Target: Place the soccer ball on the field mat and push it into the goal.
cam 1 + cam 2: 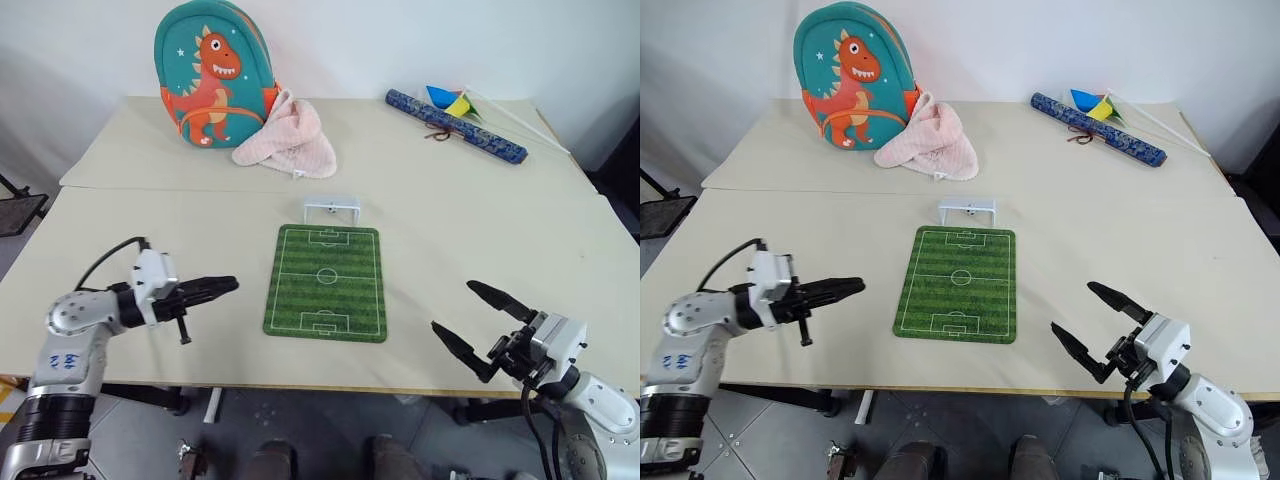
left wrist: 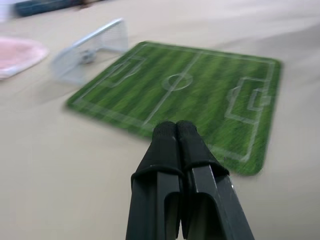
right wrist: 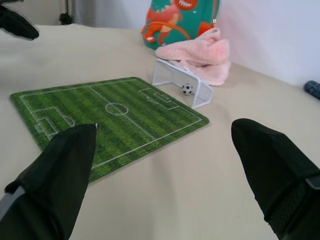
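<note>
You have the table (image 1: 200, 230) filling most of the head view. Backpack (image 1: 210, 70) stands upper left, with a pink cloth (image 1: 285, 140) leaning against it. A blue roll (image 1: 455, 125) and a folded kite (image 1: 450, 100) lie upper right. The mat (image 1: 326, 282) lies flat at centre, long axis running away from you. The goal (image 1: 332, 209) sits just beyond the mat's far edge, centred on it. The ball (image 3: 187, 89) rests inside the goal mouth, off the mat. Your left gripper (image 1: 222, 286) is at left of centre, level, pointing toward the mat, fingers (image 2: 170, 145) pressed together on nothing. Your right gripper (image 1: 480, 325) is at lower right, fingers spread wide, empty, clear of the mat.
</note>
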You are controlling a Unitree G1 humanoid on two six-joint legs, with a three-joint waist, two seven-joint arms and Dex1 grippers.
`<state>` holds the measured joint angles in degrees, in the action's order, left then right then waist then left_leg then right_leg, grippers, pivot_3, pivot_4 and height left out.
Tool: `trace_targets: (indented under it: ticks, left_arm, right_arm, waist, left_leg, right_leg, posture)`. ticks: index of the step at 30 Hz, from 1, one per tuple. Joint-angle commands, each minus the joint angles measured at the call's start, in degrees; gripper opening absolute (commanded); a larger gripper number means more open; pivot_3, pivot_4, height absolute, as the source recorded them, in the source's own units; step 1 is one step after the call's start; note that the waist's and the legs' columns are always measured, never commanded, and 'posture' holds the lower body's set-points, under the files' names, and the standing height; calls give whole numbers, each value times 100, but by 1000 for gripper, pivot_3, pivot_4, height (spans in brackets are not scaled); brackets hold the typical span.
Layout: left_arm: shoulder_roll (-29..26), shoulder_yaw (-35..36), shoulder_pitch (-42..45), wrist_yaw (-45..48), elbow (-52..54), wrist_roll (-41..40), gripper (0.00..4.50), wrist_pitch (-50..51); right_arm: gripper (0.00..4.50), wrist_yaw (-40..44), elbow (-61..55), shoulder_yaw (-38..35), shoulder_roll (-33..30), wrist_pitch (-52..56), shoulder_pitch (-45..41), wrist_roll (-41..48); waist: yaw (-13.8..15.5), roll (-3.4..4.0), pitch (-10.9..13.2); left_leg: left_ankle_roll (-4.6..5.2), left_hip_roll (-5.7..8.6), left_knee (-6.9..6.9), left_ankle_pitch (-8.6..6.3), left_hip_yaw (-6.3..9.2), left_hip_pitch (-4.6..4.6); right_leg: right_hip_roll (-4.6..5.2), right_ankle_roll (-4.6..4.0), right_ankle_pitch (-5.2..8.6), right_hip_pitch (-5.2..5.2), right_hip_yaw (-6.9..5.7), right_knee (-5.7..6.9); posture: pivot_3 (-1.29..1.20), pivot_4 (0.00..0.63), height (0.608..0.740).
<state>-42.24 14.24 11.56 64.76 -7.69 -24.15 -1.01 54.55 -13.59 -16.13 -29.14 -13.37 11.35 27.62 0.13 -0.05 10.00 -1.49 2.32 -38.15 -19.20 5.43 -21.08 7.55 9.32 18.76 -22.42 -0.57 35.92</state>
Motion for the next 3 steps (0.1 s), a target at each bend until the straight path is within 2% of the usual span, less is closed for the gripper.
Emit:
trace_targets:
  ticks: [1, 3]
  left_arm:
    - [-189, 463, -277, -236, -93, 83, 46, -210]
    - [-247, 632, -409, -277, -206, 27, 46, -233]
  right_arm:
    - [4500, 334, 114, -77, -201, -133, -92, 187]
    - [4500, 418, 259, -111, -265, -159, -182, 217]
  waist:
    - [-18, 0, 0]
    - [-20, 0, 0]
  left_leg:
    - [0, -2, 2, 0, 0, 0]
    - [-1, -2, 1, 0, -2, 1]
  right_leg:
    - [-1, 0, 0, -1, -1, 0]
    - [-2, 0, 0, -1, -1, -2]
  posture:
    - [0, 150, 740]
    - [0, 150, 740]
